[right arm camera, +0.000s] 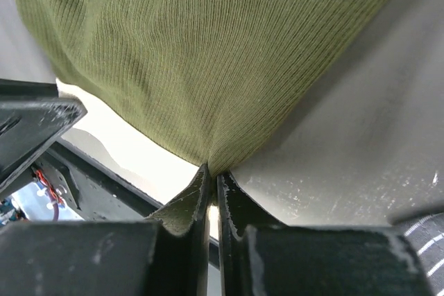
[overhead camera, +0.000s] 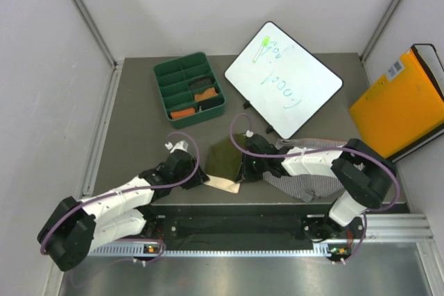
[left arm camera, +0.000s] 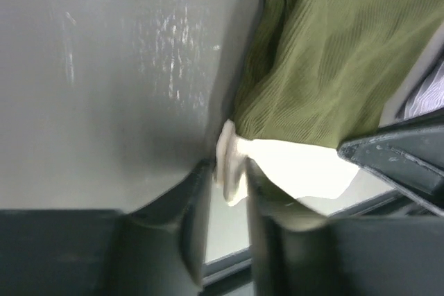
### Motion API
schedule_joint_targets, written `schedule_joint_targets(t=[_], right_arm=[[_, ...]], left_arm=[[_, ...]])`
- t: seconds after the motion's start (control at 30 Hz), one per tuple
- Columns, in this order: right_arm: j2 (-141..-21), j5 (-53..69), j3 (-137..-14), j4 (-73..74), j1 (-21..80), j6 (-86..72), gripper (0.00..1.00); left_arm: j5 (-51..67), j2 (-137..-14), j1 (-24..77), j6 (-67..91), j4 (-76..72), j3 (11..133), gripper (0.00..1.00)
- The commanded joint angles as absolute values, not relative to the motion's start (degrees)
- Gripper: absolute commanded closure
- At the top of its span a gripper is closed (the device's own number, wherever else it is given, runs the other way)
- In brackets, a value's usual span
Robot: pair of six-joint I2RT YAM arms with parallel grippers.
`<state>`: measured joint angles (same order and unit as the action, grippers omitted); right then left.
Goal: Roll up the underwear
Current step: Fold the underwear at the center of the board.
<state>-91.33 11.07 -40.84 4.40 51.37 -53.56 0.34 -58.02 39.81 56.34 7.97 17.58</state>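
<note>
Lying on the grey table (overhead camera: 139, 123), olive underwear (overhead camera: 223, 157); white walls (overhead camera: 41, 46) around.

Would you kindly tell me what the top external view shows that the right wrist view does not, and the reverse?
Only the top external view shows the green tray, the whiteboard and the orange folder. Only the right wrist view shows the right arm's jaws pinched shut on an edge of the olive underwear, and the cloth's ribbed weave. Both show that underwear, its cream waistband and the grey table.
</note>
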Motion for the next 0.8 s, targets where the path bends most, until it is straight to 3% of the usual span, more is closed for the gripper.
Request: schedule_joint_targets(t=[0.0, 0.23, 0.47, 0.63, 0.67, 0.77], right_arm=[[-93.2, 9.1, -40.4, 7.1, 52.0, -51.9, 0.99], [-94.2, 9.4, -40.7, 7.1, 52.1, -51.8, 1.0], [-94.4, 9.3, -40.6, 7.4, 52.1, -51.7, 1.0], [-94.1, 8.6, -40.6, 8.0, 52.0, -51.6, 1.0], [-94.0, 8.2, -40.7, 8.3, 52.1, -51.7, 1.0], [-94.1, 6.7, -41.2, 10.0, 52.1, -51.1, 1.0]], left_arm=[[-0.3, -54.4, 40.0, 57.4, 10.5, 17.7, 0.59], [-3.2, -51.6, 39.9, 59.8, 8.8, 15.6, 0.56], [-3.9, -56.9, 39.9, 59.2, 4.0, 14.5, 0.61], [-2.0, -61.1, 39.9, 58.4, -2.5, 13.0, 0.78], [-1.8, -61.5, 39.9, 58.4, -3.0, 12.9, 0.99], [-2.2, -61.3, 40.0, 57.4, -0.2, 14.4, 1.0]])
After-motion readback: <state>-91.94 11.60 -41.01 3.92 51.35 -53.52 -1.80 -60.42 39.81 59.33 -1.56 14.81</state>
